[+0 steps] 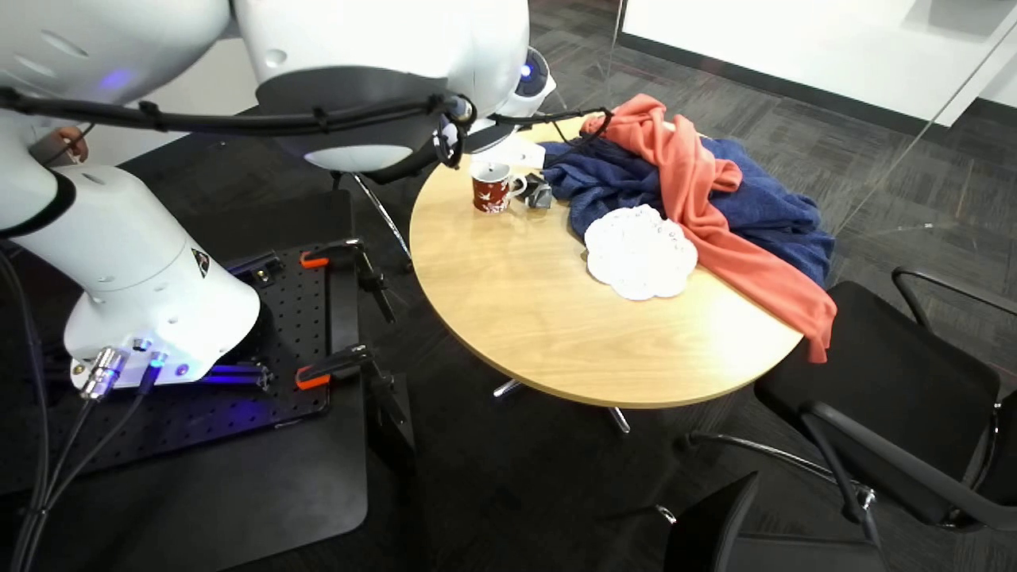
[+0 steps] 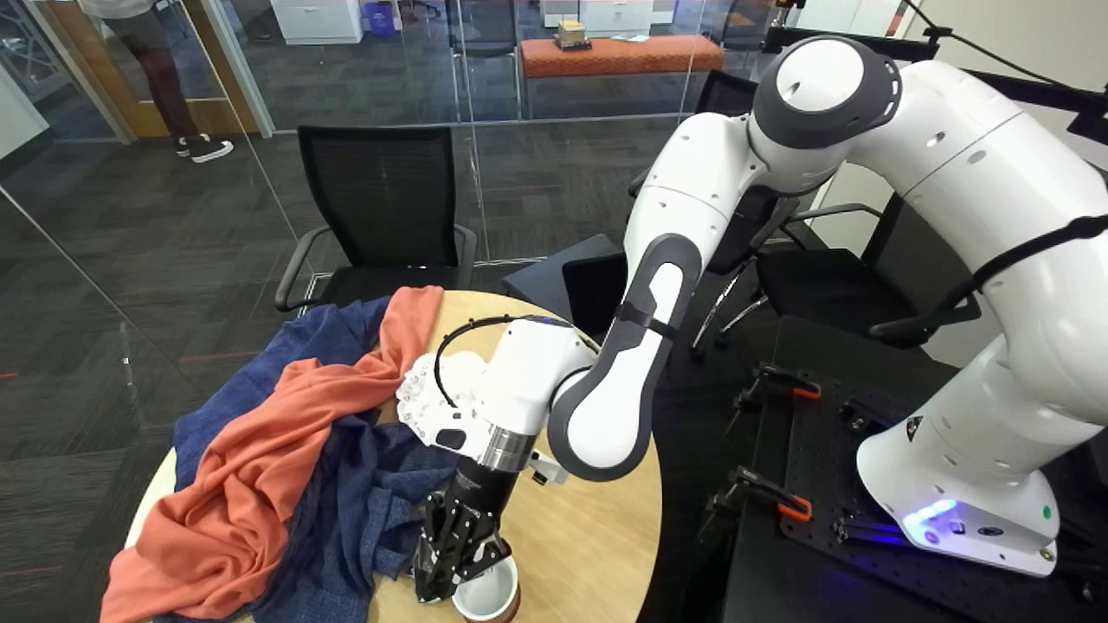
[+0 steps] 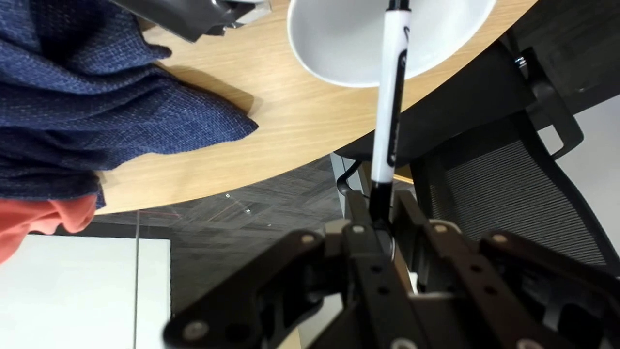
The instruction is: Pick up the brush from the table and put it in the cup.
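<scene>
The brush (image 3: 387,106) shows in the wrist view as a slim white stick with black ends, much like a marker. My gripper (image 3: 381,206) is shut on its near black end. The far end shows over the white inside of the cup (image 3: 346,48); I cannot tell whether it is below the rim. In an exterior view the cup (image 1: 489,197), dark red with whitish markings, stands upright on the round table (image 1: 508,294). My gripper (image 2: 457,562) is beside and above the cup (image 2: 486,593) in an exterior view, where the brush is hard to make out.
A small grey-black object (image 3: 189,17) lies near the cup. Blue cloth (image 1: 763,191) and orange cloth (image 1: 707,191) are heaped on the table, with a white scalloped piece (image 1: 639,254) beside them. A black chair (image 1: 882,381) stands at the table's edge.
</scene>
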`<action>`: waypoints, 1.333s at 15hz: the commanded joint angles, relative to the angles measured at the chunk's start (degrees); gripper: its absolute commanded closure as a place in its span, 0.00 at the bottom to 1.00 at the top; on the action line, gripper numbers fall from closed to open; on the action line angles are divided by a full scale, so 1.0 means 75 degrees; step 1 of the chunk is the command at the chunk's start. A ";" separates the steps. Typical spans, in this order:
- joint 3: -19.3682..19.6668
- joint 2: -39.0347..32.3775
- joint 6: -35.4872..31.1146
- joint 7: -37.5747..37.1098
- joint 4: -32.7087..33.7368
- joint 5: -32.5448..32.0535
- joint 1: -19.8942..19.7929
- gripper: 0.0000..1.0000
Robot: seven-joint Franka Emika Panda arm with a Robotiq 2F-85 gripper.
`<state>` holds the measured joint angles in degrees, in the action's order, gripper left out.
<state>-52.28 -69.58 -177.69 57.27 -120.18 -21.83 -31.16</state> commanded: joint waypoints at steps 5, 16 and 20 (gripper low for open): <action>0.0275 0.0133 -0.0100 -0.0005 0.0040 0.0034 0.0191 0.48; 0.0018 0.1727 -0.0510 -0.0834 -0.0586 0.0228 0.0500 0.00; 0.0172 0.2960 -0.0301 -0.2048 -0.0691 0.0565 0.0805 0.00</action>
<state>-52.67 -57.23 -179.95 48.77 -122.47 -20.71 -27.09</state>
